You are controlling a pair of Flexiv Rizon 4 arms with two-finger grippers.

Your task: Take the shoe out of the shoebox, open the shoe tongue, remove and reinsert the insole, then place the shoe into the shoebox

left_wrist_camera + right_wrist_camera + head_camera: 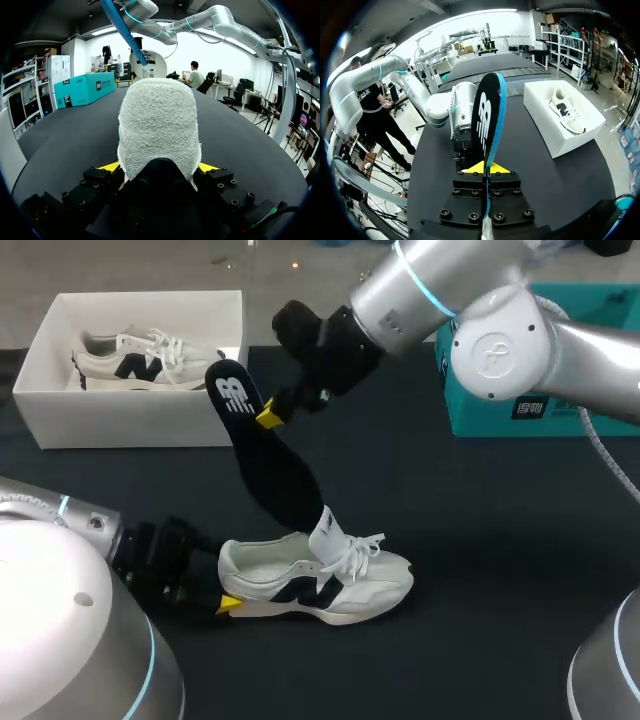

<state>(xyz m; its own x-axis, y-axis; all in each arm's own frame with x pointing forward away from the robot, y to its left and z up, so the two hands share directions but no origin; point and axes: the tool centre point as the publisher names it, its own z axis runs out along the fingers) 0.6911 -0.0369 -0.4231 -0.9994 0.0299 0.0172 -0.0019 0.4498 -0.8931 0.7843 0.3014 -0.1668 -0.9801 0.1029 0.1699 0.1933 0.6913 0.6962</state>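
Shoe (pixel 320 580) standing on the tabletop (pixel 480 570), insole (pixel 270 460) lifted above it.
White with a dark side mark, it sits on its sole toward the tabletop's near edge, tongue pulled up, laces loose; the left claw (pixel 228 602) (pixel 159 167) is closed on its heel, one yellow tip at each side; the right claw (pixel 268 415) (pixel 482 167) is pinched narrow on the black, blue-edged insole (pixel 487 115) near its heel end, holding it slanted, lower end at the shoe's opening; a second shoe (pixel 140 358) lies in the white shoebox (pixel 130 420) at the far left corner.
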